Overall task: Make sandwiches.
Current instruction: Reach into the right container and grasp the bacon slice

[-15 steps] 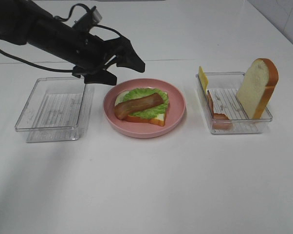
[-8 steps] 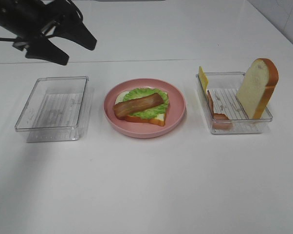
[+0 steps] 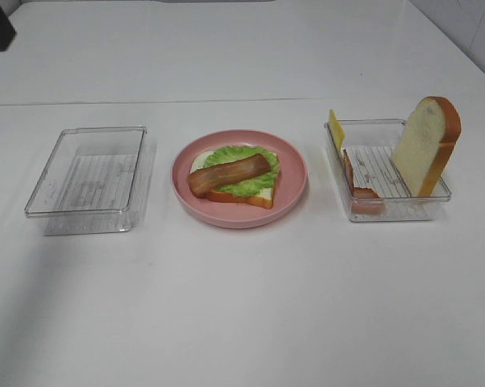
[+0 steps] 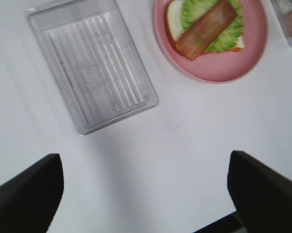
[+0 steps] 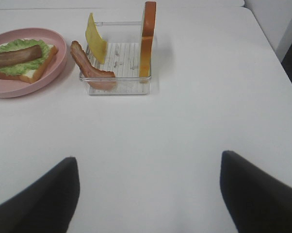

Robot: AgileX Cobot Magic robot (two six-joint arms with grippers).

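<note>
We see left tool (image 4: 143, 199) and right tool (image 5: 148, 199) both spread wide, holding nothing; open-faced toy sandwich (image 3: 234, 176) (white bread, green lettuce, brown bacon) sits on round pink plate (image 3: 295, 173).

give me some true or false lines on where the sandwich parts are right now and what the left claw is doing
1. A bacon strip lies on the lettuce on the plate. True.
2. The cheese is on the plate. False: it leans in the right tray.
3. A bread slice stands upright in the right tray. True.
4. The left claw grips a bacon strip. False: it is open and holds nothing.
5. The plate sits between the left tray and the right tray. True.
</note>
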